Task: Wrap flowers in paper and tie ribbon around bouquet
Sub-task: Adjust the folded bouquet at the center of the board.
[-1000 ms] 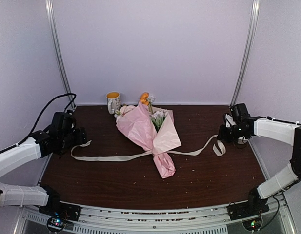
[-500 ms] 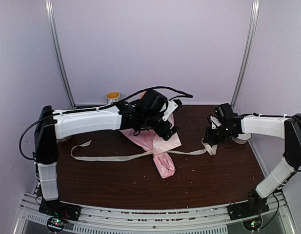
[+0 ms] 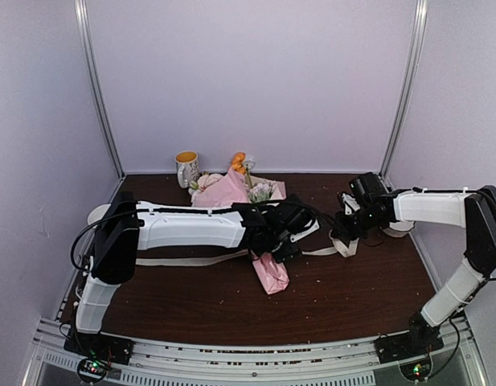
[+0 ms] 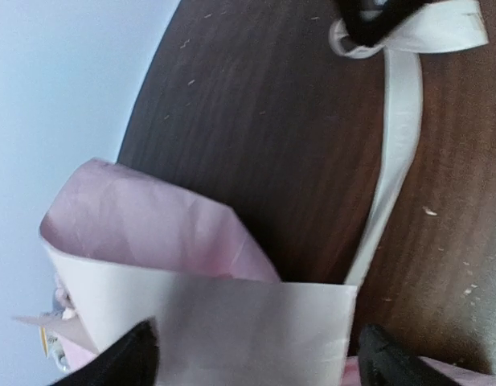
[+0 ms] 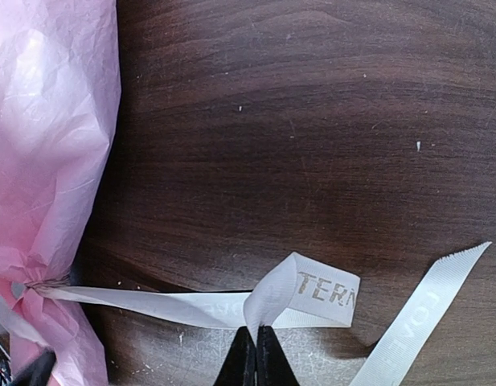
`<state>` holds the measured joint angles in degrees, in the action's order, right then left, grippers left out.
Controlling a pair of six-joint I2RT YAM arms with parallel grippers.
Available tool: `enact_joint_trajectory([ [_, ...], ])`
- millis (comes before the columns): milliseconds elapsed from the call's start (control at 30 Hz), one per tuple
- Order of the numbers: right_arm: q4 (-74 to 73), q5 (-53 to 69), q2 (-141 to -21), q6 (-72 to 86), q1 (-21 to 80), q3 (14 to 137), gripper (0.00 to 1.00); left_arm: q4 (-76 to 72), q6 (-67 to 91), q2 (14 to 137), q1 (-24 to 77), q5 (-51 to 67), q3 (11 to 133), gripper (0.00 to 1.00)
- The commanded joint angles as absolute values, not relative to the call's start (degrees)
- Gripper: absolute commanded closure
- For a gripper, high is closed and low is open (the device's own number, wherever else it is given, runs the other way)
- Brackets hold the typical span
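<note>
**Clerk:** Item one, largest?

**Checker:** Desk [image 3: 352, 297], dark wood grain, scattered with pale specks.

**Clerk:** Item two?

**Checker:** Left arm [image 3: 183, 227], white shell, stretched from the left side across the middle of the desk and over item three.

**Clerk:** Item three?

**Checker:** Bouquet [image 3: 223, 191], lying at mid-desk, wide end to the far side, narrow tail pointing near. Its paper [image 4: 151, 233] was pale pink, creased, with one pale flap folded outward.

**Clerk:** Item four?

**Checker:** Ribbon [image 3: 183, 260], cream, faintly lettered. It met the cone at its narrow waist; whether under it or round it could not be told. One length lay flat toward the left, the other ran right.

**Clerk:** Item five?

**Checker:** Flowers [image 3: 239, 161], orange blooms tallest, with pale ones beside them, showing from the far end of the cone.

**Clerk:** Item six?

**Checker:** Mug [image 3: 186, 168], upright by the far wall, just left of the blooms.

**Clerk:** Pincers?

**Checker:** Left pincer [image 4: 260, 354] was spread wide, with the folded paper flap between its fingers. Right pincer [image 5: 256, 354] was pressed together, pinching a looped fold of the ribbon right of the bouquet.
</note>
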<state>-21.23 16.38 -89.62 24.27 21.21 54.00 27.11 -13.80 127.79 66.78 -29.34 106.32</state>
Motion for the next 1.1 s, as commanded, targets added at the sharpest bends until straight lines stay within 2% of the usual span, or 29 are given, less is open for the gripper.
enact_joint_trajectory([
  [0,-19.76,17.04,-89.85,25.1,21.66,53.79,1.0,23.87,-14.72,126.69,66.48,-42.52,106.82,0.27],
  [100,-20.06,17.06,-90.0,24.86,22.0,53.87,1.0,22.16,-12.87,124.37,66.32,-41.44,104.1,0.68],
  [167,-20.52,17.05,-90.27,24.43,22.22,53.96,1.0,22.31,-10.38,122.71,65.65,-39.31,102.71,0.92],
  [200,-20.56,17.35,-90.36,24.17,22.36,53.9,1.0,22.98,-8.52,122.05,65.06,-38.08,102.35,1.0],
  [367,-17.46,24.57,-90.02,22.85,25.65,54.24,1.0,22.96,2.08,115.89,58.51,-25.81,96.08,1.0],
  [467,-11.23,35.43,-90.85,23.3,30.06,54.88,1.0,11.88,7.97,109.72,52.13,-7.03,84.52,1.0],
  [533,-6.25,39.4,-91.38,24.92,33.47,54.7,1.0,2.38,13.02,106.39,47.57,0.89,76.06,1.0],
  [633,-5.61,38.45,-93.27,25.69,38.38,56.9,1.0,-0.81,14.41,104.71,45.31,4.59,72.29,1.0],
  [733,-5.39,33.79,-95.25,30.7,37.47,56.87,1.0,-0.02,8.98,103.07,46.61,6.59,72.37,1.0],
  [900,1.53,32.7,-95.02,36.61,32.83,51.31,1.0,-1.16,-1.62,100.07,51.26,4.05,71.22,0.61],
  [1067,5.47,37.11,-99.61,36.17,33.0,55.44,1.0,-1.97,-9.76,101.62,56.21,-3.47,72.17,0.42],
])
